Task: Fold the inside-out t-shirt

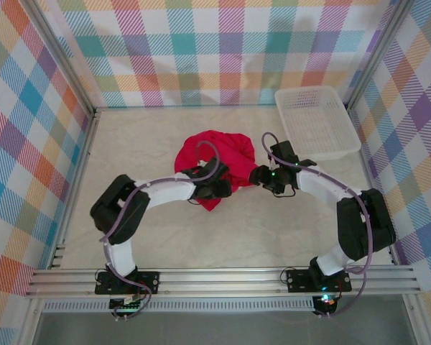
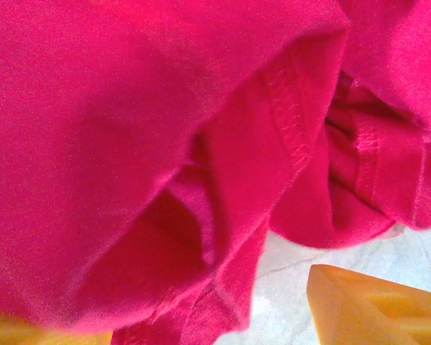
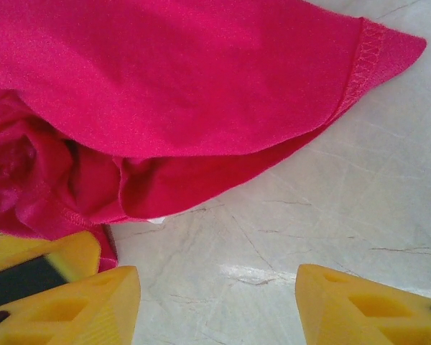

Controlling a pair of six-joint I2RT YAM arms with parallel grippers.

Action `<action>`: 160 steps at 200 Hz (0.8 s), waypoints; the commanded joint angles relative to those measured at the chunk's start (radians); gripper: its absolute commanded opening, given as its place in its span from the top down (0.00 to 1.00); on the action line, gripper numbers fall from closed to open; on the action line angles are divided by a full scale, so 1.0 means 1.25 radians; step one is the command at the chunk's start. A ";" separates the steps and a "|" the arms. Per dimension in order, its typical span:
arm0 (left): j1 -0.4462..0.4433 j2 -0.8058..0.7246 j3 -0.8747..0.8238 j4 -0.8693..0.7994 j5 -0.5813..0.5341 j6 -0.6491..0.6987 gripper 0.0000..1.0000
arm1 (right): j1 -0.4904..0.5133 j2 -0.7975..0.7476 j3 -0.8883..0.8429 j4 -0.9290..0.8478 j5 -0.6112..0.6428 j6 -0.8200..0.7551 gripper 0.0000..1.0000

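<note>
While the left pincer (image 2: 179,309) stands open astride the bunched inside-out t-shirt (image 1: 215,151) and the right pincer (image 3: 217,277) gapes empty over counter (image 3: 330,201), closing could snag 2 layers.

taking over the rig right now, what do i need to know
Left pincer: open at the t-shirt's near edge, cloth between its fingers, not clamped.
Right pincer: open over bare table beside the shirt's hem, holding nothing.
T-shirt: crumpled in a heap mid-table.
Done: no fold yet.
Left: spread it flat, then fold.
</note>
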 commanded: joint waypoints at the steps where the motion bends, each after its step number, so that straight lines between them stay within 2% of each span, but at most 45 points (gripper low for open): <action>1: -0.013 0.053 0.064 -0.186 -0.100 -0.004 0.45 | -0.014 0.018 0.003 0.024 -0.020 0.007 0.41; 19: -0.013 0.061 0.083 -0.227 -0.138 -0.017 0.67 | -0.024 0.038 0.009 0.038 -0.024 0.013 0.41; 52: -0.013 0.015 0.093 -0.277 -0.178 -0.031 1.00 | -0.028 0.115 0.049 0.081 -0.069 0.052 0.41; 90: -0.009 -0.076 0.103 -0.339 -0.194 -0.038 1.00 | -0.012 0.214 0.067 0.198 -0.125 0.182 0.41; 116: 0.005 -0.162 0.100 -0.388 -0.199 -0.042 1.00 | 0.018 0.269 0.112 0.235 -0.101 0.237 0.43; 127: 0.016 -0.203 0.101 -0.407 -0.199 -0.039 1.00 | 0.026 0.285 0.135 0.235 -0.084 0.253 0.53; 145: 0.048 -0.269 0.097 -0.436 -0.189 -0.026 1.00 | 0.028 0.290 0.153 0.250 -0.078 0.279 0.84; 160: 0.085 -0.327 0.087 -0.452 -0.180 -0.014 1.00 | 0.030 0.269 0.172 0.224 -0.071 0.267 0.98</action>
